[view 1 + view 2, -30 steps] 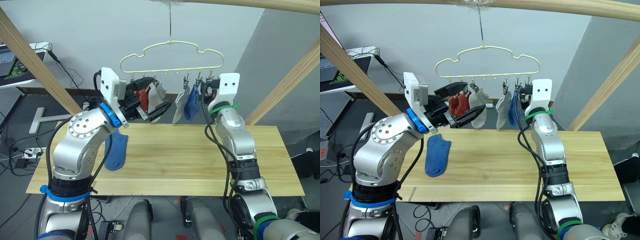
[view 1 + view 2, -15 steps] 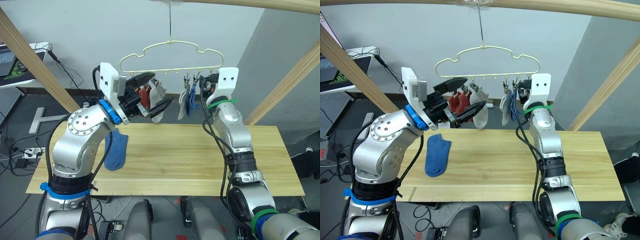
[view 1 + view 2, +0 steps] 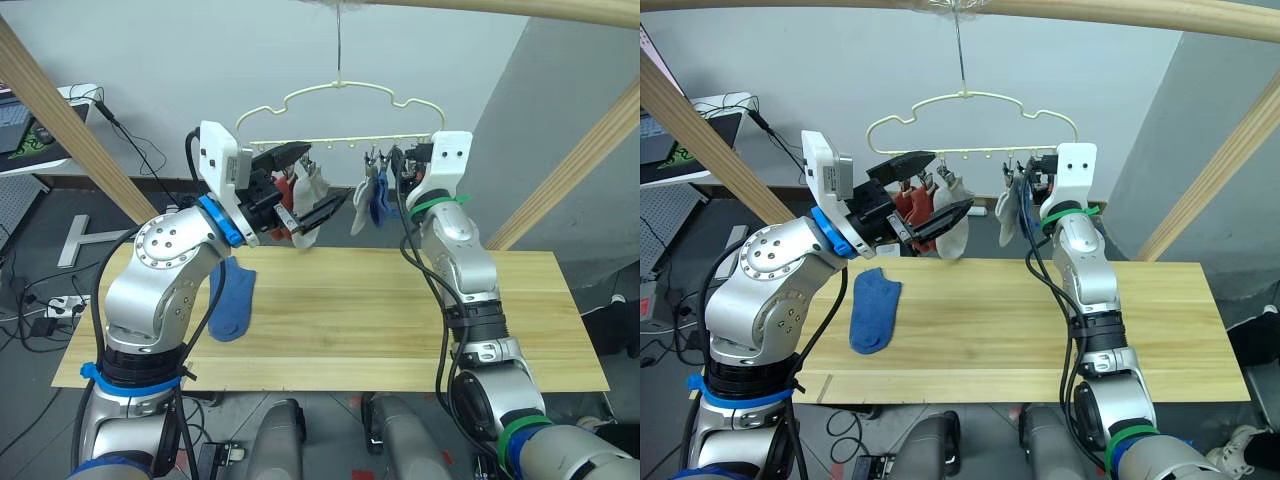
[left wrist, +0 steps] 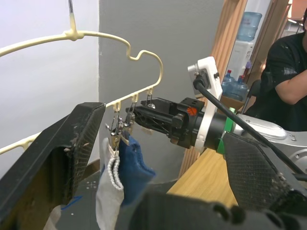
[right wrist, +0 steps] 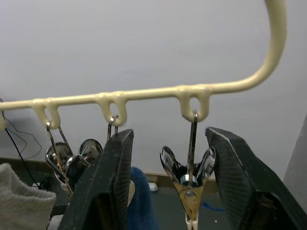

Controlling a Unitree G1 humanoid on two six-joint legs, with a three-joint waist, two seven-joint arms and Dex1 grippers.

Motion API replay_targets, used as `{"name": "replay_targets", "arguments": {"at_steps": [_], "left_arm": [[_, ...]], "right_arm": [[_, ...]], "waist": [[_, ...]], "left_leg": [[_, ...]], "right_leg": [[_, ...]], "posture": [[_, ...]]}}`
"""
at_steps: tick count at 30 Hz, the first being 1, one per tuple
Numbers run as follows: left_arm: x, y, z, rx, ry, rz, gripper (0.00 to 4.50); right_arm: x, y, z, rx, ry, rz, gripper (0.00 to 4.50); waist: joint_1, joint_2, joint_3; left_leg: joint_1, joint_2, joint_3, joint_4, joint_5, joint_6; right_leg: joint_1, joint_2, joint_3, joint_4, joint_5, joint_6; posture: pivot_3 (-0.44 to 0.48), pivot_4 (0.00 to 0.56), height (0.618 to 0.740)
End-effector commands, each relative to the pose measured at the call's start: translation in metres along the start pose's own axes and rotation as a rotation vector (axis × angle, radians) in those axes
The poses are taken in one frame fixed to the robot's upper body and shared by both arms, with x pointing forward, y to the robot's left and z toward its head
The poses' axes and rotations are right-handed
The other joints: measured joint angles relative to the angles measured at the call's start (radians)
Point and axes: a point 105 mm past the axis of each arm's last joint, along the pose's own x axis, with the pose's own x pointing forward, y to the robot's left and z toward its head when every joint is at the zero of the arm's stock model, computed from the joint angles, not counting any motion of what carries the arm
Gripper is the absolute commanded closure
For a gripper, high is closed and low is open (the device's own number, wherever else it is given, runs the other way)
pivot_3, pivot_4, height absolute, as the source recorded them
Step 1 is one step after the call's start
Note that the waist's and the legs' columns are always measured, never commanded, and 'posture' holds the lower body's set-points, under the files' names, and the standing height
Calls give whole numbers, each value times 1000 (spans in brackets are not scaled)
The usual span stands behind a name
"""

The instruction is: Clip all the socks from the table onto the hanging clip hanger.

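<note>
Hanging at 12 o'clock, the clip hanger [image 3: 340,125] swings freely; the right end effector [image 5: 184,189], open around the last empty clip [image 5: 188,179], could knock it away, while the open left end effector [image 3: 300,190] idles and a blue sock [image 3: 233,300] waits on the surface [image 3: 400,320].

White wall [image 3: 200,60] behind; wooden poles [image 3: 70,130] frame the scene; white desk [image 3: 30,150] at ten o'clock.

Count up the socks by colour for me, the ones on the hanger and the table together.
Rust-red fabric ankle socks: 2
Light grey fabric ankle socks: 2
Blue fabric ankle socks: 2, one clipped, one lying on the pale wooden table
Total: 6
</note>
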Motion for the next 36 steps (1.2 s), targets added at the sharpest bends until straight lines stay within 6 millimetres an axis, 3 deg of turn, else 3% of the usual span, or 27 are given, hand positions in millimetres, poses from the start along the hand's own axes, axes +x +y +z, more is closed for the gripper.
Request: {"name": "replay_targets", "arguments": {"at_steps": [1,13,16,19,22,29,32,36], "left_arm": [[3,-7,16,38,-53,-30,0],[2,-8,16,38,-56,-32,0],[2,-9,17,37,-57,-32,0],[3,-9,17,35,-58,-31,0],[3,-10,17,34,-60,-32,0],[1,-12,8,26,-40,-23,0],[-12,-7,-25,-4,74,57,0],[-47,5,-88,-61,282,228,0]], "right_arm": [[3,3,18,20,-68,13,2016],[5,3,16,27,-58,18,2016],[5,2,16,26,-61,18,2618],[6,1,16,19,-61,17,3663],[6,-1,17,11,-64,16,4404],[0,-10,18,-61,-68,41,4458],[-5,-15,18,-143,-48,83,4458],[-11,-19,19,-184,0,152,4458]], "waist": [[0,0,0],[0,0,0],[0,0,0],[0,0,0],[0,0,0],[0,0,0],[-1,0,0],[-2,1,1]], "left_leg": [[0,0,0,0,0,0],[0,0,0,0,0,0],[0,0,0,0,0,0],[0,0,0,0,0,0],[0,0,0,0,0,0],[0,0,0,0,0,0],[0,0,1,-1,0,0],[1,1,1,-2,0,0]], "right_leg": [[0,0,0,0,0,0],[0,0,0,0,0,0],[0,0,0,0,0,0],[0,0,0,0,0,0],[0,0,0,0,0,0],[0,0,0,-1,0,0],[0,0,1,-1,0,0],[0,0,1,-1,0,-1]], "posture": [[51,282,740],[55,279,740],[54,278,740],[54,278,740],[50,282,740],[39,290,740],[33,295,740],[23,299,740]]}}
